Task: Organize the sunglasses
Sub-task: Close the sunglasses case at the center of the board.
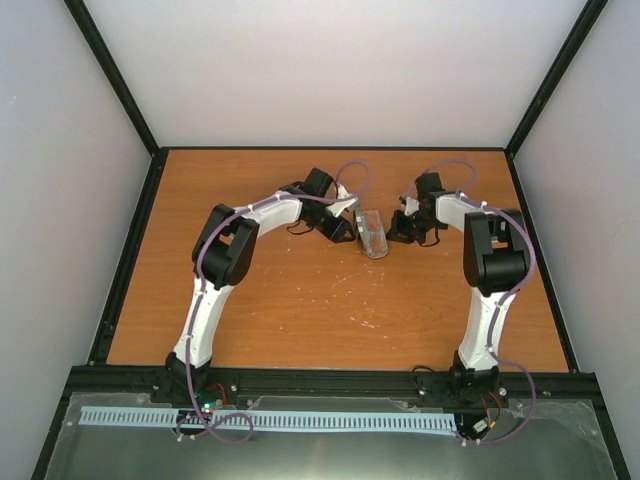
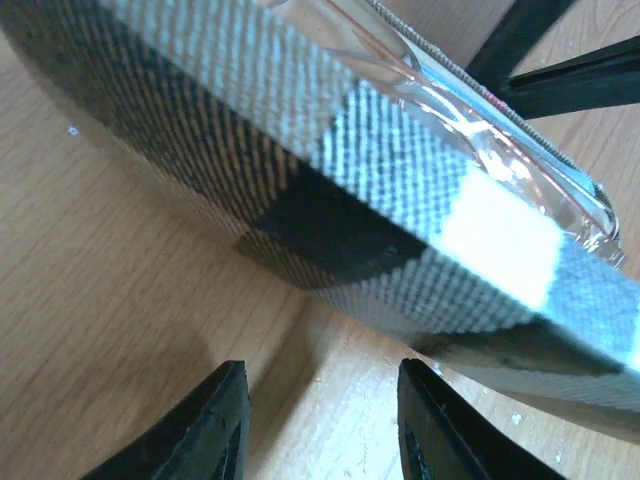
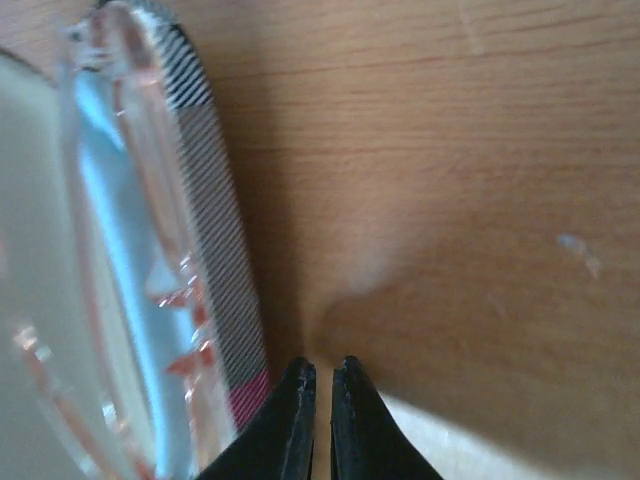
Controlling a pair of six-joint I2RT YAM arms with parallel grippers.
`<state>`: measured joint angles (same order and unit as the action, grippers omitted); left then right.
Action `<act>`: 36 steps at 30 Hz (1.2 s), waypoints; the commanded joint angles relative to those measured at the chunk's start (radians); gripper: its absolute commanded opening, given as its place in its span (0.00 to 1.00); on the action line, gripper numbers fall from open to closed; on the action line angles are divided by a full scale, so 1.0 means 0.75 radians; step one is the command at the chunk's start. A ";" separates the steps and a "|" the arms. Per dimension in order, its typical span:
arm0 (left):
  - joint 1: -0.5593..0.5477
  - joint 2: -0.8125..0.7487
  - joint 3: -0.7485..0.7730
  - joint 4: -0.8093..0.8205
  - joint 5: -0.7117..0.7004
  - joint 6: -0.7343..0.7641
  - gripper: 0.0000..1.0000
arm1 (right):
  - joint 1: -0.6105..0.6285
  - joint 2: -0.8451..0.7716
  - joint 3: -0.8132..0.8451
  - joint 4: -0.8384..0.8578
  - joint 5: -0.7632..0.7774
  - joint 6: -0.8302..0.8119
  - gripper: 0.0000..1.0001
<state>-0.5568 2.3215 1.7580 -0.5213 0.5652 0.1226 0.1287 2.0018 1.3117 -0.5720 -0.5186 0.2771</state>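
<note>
At the middle of the wooden surface (image 1: 300,300), toward its far half, the sunglasses (image 1: 374,236) lie between the two arms' tips. They rest on the upper side of an oblong case (image 2: 330,180), and whether they sit inside it or only on top cannot be told. The case is covered in woven fabric checked in grey, black, white and brown. Its narrow striped edge in the right wrist view ends in a red patch. The sunglasses have a clear frame with a pinkish-red tint that runs along the case's long edge, and a pale blue layer (image 3: 105,190) shows through it.

The left gripper (image 2: 325,428) stands open just short of the case's side. Its fingers are apart with only bare wood between them, and they touch nothing. The right gripper (image 3: 322,405) is closed and empty, its fingertips all but meeting. It points down at the wood just beside the other long side of the case.
</note>
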 commanded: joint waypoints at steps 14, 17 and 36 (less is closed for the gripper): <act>-0.014 -0.124 -0.036 -0.016 -0.037 0.035 0.43 | 0.040 0.161 0.094 0.059 -0.084 0.027 0.06; -0.013 -0.105 -0.006 -0.020 -0.031 0.031 0.43 | 0.053 0.159 0.082 0.069 -0.091 0.028 0.06; -0.035 -0.019 0.131 -0.036 0.003 0.011 0.40 | 0.136 0.151 0.078 0.117 -0.146 0.047 0.04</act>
<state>-0.5541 2.2673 1.8099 -0.5873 0.5270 0.1371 0.1703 2.0991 1.3838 -0.4908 -0.5571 0.3019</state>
